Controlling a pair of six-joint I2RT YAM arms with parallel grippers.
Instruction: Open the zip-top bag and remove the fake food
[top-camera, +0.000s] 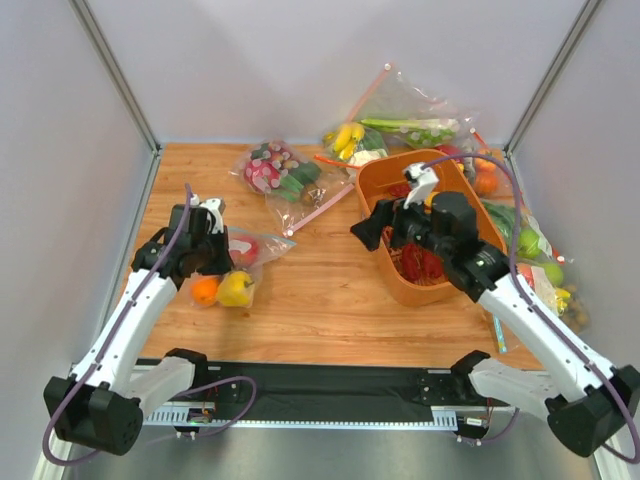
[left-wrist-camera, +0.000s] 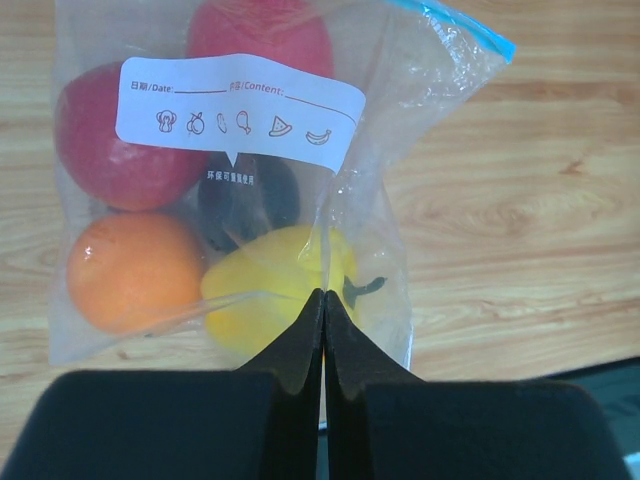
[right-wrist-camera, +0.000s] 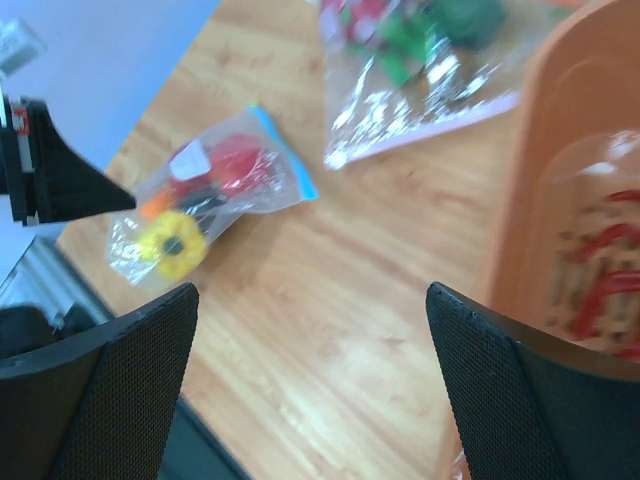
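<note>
We see left gripper (left-wrist-camera: 322, 296) pinched shut on zip-top bag (left-wrist-camera: 415, 95) film, wrist view only; right gripper (right-wrist-camera: 310, 292) wide open.

Light wood-grain bench (top-camera: 340, 300), boxed in by plain pale wall panels (top-camera: 300, 70) at 9, 12 and 3 o'clock, with bare aluminium posts (top-camera: 116, 75) running up the far corners at 11 and 1 o'clock. Black mat strip (top-camera: 330, 380) along the 6 o'clock edge, silver rail (top-camera: 330, 425) just outside it. Light is even and diffuse: soft shadows only, mild sheen on the bench in the right wrist view.
</note>
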